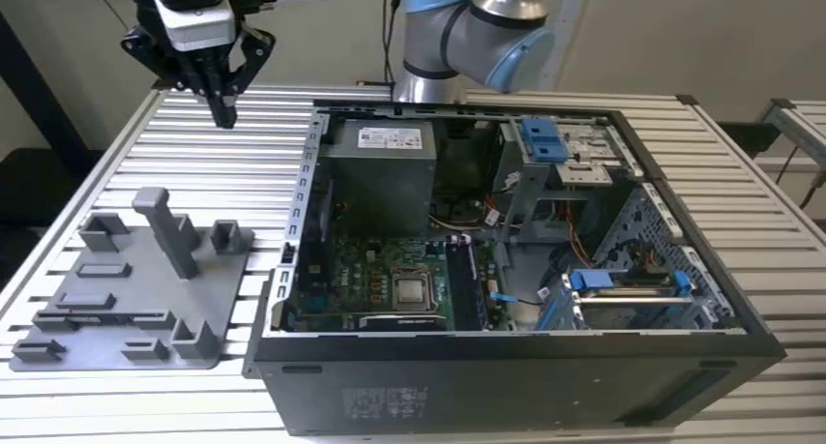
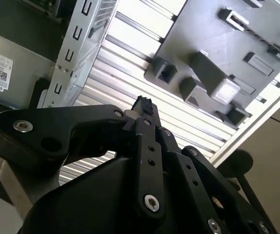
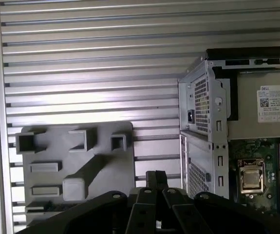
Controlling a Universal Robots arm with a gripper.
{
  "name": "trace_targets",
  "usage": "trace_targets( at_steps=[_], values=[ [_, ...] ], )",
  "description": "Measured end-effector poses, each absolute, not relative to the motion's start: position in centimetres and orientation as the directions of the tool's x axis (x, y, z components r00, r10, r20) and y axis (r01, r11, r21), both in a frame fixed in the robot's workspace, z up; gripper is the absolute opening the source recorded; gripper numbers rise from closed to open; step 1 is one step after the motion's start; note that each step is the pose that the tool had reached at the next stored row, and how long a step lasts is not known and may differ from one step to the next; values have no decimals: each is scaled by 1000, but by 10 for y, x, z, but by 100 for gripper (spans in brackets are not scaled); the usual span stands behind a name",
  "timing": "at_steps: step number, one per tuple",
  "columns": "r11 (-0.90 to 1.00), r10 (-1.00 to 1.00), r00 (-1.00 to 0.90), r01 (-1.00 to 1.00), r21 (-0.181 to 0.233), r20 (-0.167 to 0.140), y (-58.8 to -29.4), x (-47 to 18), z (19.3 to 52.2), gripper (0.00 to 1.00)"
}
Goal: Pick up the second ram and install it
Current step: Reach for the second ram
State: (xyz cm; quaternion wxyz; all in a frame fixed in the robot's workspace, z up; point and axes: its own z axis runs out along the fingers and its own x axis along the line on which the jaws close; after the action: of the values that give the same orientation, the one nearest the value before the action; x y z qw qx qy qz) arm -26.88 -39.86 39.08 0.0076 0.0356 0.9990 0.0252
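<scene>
As it hangs, gripper [image 1: 224, 113] prob. closed.

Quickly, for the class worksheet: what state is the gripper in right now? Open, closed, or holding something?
Gripper: closed, with nothing visibly held.

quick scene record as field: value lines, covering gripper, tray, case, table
gripper: shut, nothing seen held
gripper position: raised above the table, at the exterior view's left of the computer case, farther from that camera than the fixture tray
fixture tray: grey, flat on the table, with blocks and one tall post
computer case: lying with its side open, motherboard exposed
table: slatted metal, bears tray and case side by side
</scene>
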Motion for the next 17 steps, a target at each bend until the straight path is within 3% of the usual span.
trace_targets(
  at_steps=[17],
  values=[
    [996,72,-997,71,52,-13,-399,-322,390,11]
  ],
)
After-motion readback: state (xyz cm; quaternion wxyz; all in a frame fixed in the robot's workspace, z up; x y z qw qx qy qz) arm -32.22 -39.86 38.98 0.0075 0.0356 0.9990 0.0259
